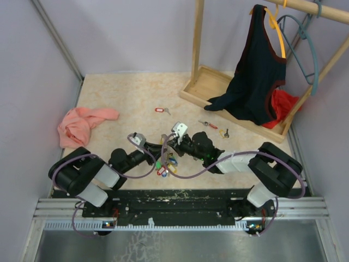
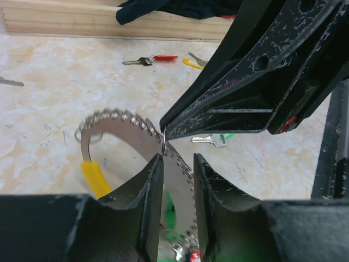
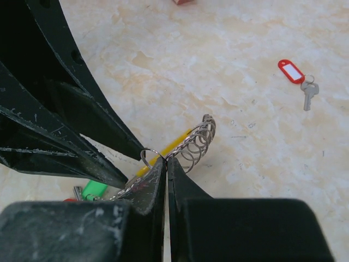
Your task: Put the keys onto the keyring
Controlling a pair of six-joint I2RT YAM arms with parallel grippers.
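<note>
The keyring [image 2: 121, 126] is a silvery band edged with small rings, hanging between both grippers near the table's front middle. Its coloured tags [image 1: 166, 164] dangle below. My right gripper [image 3: 166, 160] is shut on the keyring's edge at its fingertips. My left gripper [image 2: 177, 158] stands slightly open, with the band just beyond its fingertips. Loose keys lie on the table: a red-tagged one [image 1: 160, 110], a red-headed one [image 2: 155, 58], a yellow one [image 2: 191, 64] and a green-headed one [image 2: 212, 140].
A crumpled pink cloth [image 1: 82, 124] lies at the left. At the back right stands a wooden rack [image 1: 204, 82] with a dark garment [image 1: 256, 71] on an orange hanger and a teal hanger [image 1: 308, 43] beside it.
</note>
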